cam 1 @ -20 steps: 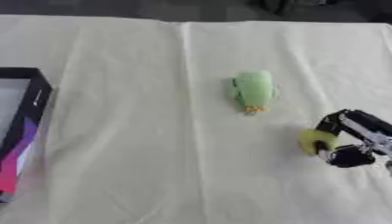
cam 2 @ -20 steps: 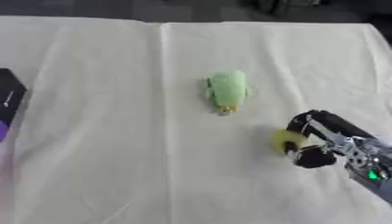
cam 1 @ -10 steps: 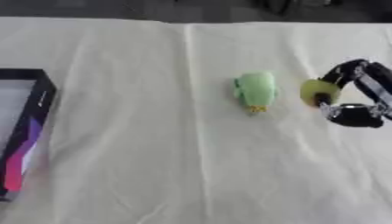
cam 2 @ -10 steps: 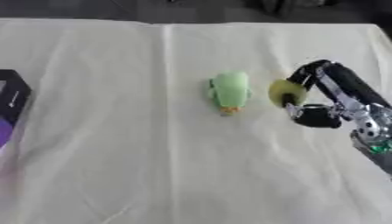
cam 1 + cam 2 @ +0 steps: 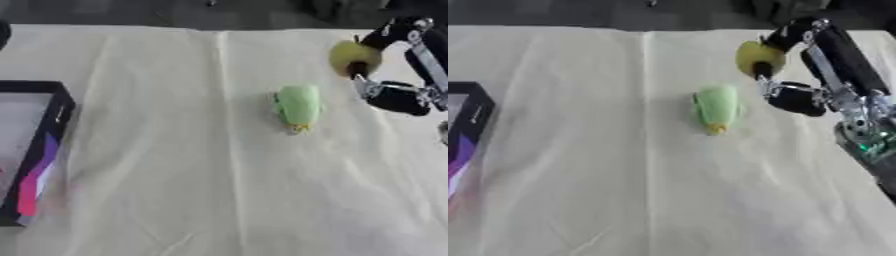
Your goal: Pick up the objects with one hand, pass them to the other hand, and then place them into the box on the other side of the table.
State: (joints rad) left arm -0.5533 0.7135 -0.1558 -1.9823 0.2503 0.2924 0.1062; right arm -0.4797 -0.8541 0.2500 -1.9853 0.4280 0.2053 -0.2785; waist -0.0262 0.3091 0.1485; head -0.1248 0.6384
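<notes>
My right hand (image 5: 811,75) is raised over the right side of the table, its fingers curled round a small yellow-green round object (image 5: 758,58). A light green object with a yellow tip (image 5: 297,105) lies on the cloth near the middle, just left of and below that hand. The box (image 5: 33,150), black-walled with purple and pink on its outer side, stands at the table's left edge. The tip of my left hand shows at the left eye view's upper left edge.
A cream cloth (image 5: 175,190) covers the table, with a fold line running down its middle. The table's far edge runs along the top of both views, dark floor beyond it.
My right hand has lifted the yellow-green object from the cloth at the lower right and carried it up and away toward the far right. The green object has stayed in place.
</notes>
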